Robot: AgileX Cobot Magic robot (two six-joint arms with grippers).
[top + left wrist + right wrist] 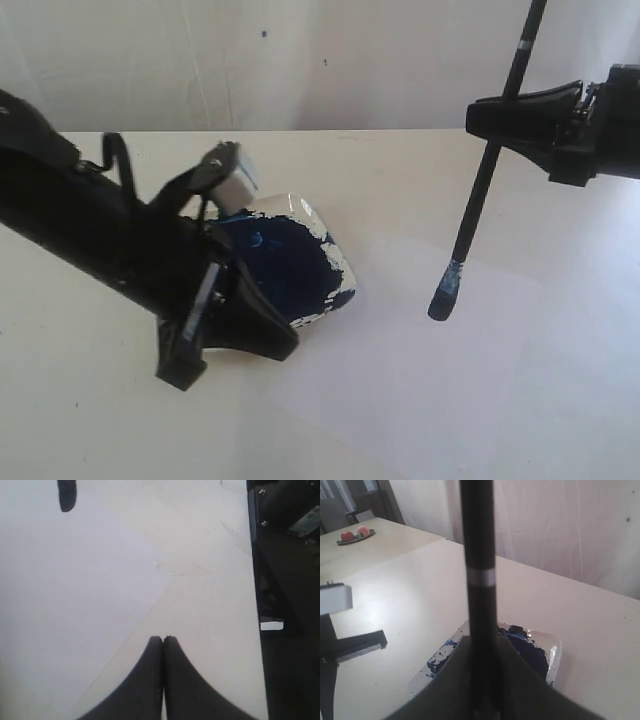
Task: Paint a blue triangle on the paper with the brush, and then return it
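Observation:
My right gripper [500, 112] is shut on the brush [478, 200], a thin black stick held nearly upright above the table. Its blue-stained tip [445, 292] hangs just over the white paper [480, 380]. In the right wrist view the brush [479, 555] with its white band rises between the gripper's [482, 647] fingers. A dish [335, 262] of dark navy paint sits left of the tip. My left gripper [280, 345] is shut and empty, raised beside the dish; its jaws [163, 640] are pressed together well above the table. I see no blue triangle on the paper.
The left arm [90, 220] lies across the dish's left side and hides part of it. A small plate with red fruit [355, 534] sits far off on the same table. A pale curtain wall [300, 60] backs the table.

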